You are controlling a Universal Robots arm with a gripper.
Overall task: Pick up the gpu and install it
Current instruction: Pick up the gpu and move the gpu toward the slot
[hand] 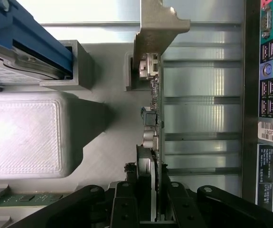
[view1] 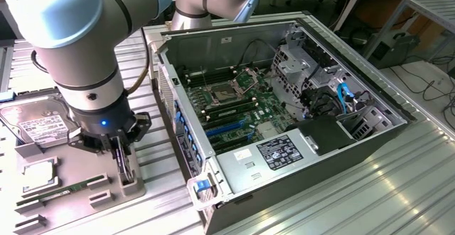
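Observation:
The gpu (hand: 155, 114) is a thin dark card seen edge-on, with its pale metal bracket (hand: 156, 28) at the far end. It stands on edge in the grey fixture tray (view1: 78, 165) at the exterior view's left, its end in the tray's grey holder block (hand: 130, 71). My gripper (view1: 119, 152) points straight down over it. In the wrist view the gripper (hand: 149, 209) has its black fingers (hand: 125, 202) pressed against both faces of the card, so it is shut on the gpu (view1: 127, 167). The open computer case (view1: 284, 112) lies to the exterior view's right, motherboard slots (view1: 231, 128) exposed.
The tray also carries a silver hard drive (view1: 34, 123), a square processor (view1: 39, 173) and a green memory stick (view1: 64, 192). The case's rear port panel (hand: 271, 71) runs close alongside the card. Ribbed metal table (view1: 370, 192) surrounds everything.

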